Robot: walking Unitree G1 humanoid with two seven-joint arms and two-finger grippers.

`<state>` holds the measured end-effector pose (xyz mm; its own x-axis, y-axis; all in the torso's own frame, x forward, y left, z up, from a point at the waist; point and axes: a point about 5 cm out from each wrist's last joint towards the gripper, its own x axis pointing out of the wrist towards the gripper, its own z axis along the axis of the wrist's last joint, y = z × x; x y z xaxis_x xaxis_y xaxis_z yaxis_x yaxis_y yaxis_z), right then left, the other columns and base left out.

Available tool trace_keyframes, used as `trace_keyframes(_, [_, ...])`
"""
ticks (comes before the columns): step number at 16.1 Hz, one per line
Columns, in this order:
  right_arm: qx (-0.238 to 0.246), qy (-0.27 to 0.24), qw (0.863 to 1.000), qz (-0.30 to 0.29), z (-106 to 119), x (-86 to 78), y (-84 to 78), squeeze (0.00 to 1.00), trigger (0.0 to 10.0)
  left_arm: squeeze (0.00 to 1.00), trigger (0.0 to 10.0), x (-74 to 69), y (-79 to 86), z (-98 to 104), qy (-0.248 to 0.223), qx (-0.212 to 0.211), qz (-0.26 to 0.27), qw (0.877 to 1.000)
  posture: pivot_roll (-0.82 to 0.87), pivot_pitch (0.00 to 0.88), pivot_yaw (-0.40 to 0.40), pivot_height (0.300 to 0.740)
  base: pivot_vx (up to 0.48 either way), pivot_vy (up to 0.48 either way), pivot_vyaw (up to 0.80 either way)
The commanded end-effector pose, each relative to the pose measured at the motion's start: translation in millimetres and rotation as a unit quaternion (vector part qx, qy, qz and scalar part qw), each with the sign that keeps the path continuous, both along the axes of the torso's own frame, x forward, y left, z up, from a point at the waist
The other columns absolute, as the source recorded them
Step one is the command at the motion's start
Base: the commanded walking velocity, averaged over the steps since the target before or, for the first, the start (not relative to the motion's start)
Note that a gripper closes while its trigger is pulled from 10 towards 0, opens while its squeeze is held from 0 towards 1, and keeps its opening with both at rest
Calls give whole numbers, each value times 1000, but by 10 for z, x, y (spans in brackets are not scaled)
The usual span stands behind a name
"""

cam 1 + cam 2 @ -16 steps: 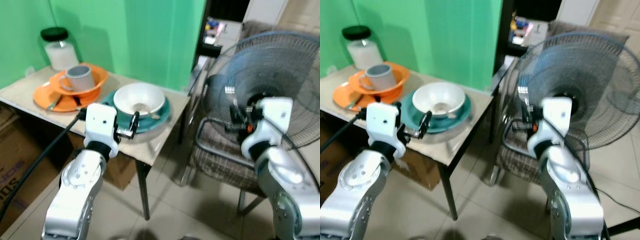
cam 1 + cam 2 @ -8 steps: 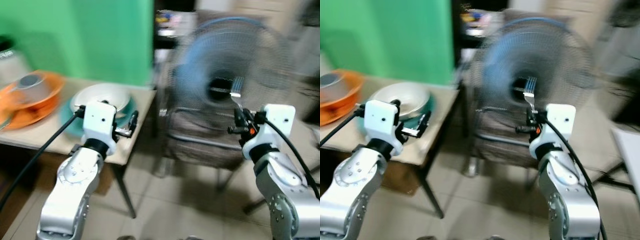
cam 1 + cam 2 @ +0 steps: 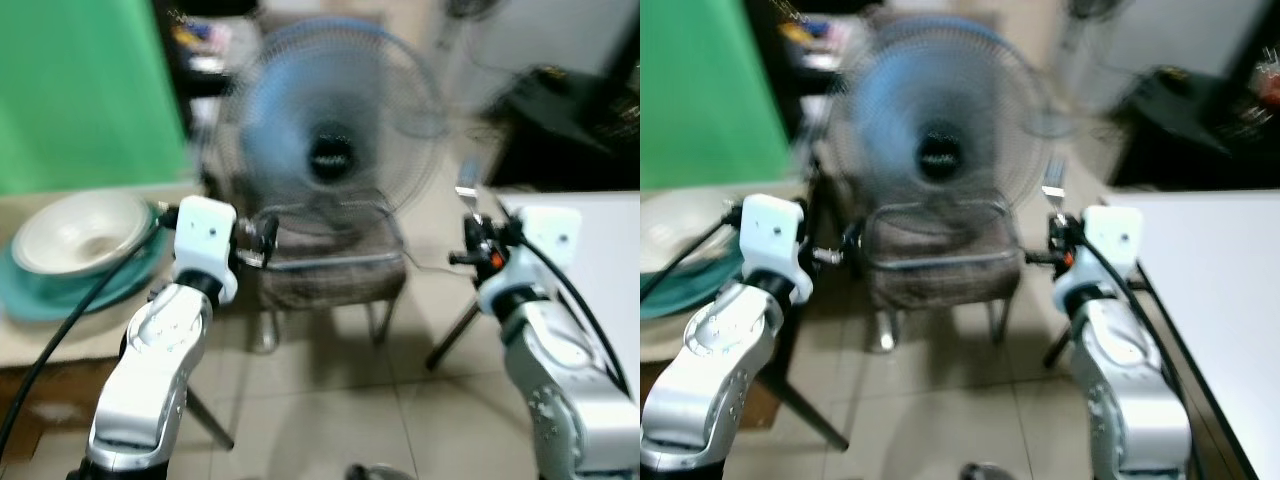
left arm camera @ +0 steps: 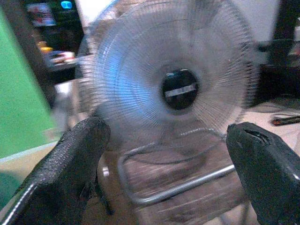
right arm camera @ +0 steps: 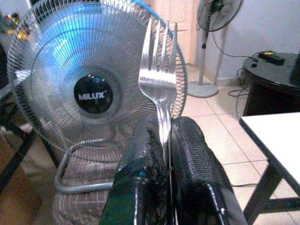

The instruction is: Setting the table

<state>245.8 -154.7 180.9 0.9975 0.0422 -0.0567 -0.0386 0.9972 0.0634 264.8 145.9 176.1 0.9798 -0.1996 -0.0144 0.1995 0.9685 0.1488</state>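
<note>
My right gripper is shut on the handle of a silver fork, which stands upright with its tines up. In the eye views that gripper and the fork are held at chest height, next to the corner of a white table on the right. My left gripper is open and holds nothing; its fingers stand wide apart facing the fan. A white bowl sits on a teal plate on the beige table at far left.
A large standing fan is straight ahead, on a metal-framed chair with a plaid seat. Green wall at left. A dark low table and a second fan lie farther back. Tiled floor lies below.
The camera has swung to the right: the table with the dishes slid to the left edge and the white table came into view. The fork stays in my right gripper.
</note>
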Motion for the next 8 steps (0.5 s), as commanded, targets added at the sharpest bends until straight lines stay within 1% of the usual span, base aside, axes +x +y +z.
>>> trace_keyframes(1, [-14, -11, 1000, 5, 50, 0, 16, 0, 10000, 0, 10000, 24, 27, 1, 0, 7, 7, 1000, 51, 0, 19, 740, 0, 0, -781])
trace_keyframes(2, [-13, -11, 1000, 9, 52, -6, 20, 0, 10000, 0, 10000, 22, 5, 23, -2, -11, -6, 1000, 48, 0, 20, 740, 0, 0, -781])
trace_keyframes(3, [-12, -14, 1000, 6, 50, -17, -21, 0, 10000, 0, 10000, 21, -33, 15, -5, -17, -12, 1000, 48, 0, 27, 740, 0, 0, -775])
trace_keyframes(4, [-13, -16, 1000, -1, 38, 10, -88, 0, 10000, 0, 10000, 46, -90, -4, -6, -7, -22, 1000, 56, 0, 33, 740, 0, 0, -775])
trace_keyframes(5, [-19, -12, 1000, -15, 19, 23, -111, 0, 10000, 0, 10000, 48, -94, 6, -9, -2, -23, 1000, 58, 0, 15, 740, 0, 0, -781])
trace_keyframes(6, [-10, -10, 1000, -14, 43, 41, -71, 0, 10000, 0, 10000, 54, -71, 40, -11, -13, -19, 1000, 51, 0, 12, 740, 0, 0, -781])
trace_keyframes(7, [-11, -12, 1000, 7, 59, 19, -3, 0, 10000, 0, 10000, 46, -28, 12, -7, -21, -3, 1000, 44, 0, 18, 740, 0, 0, -781])
trace_keyframes(8, [-17, -14, 1000, 20, 66, 1, 22, 0, 10000, 0, 10000, 46, -27, -6, -5, -18, -4, 1000, 40, 0, 18, 740, 0, 0, -781])
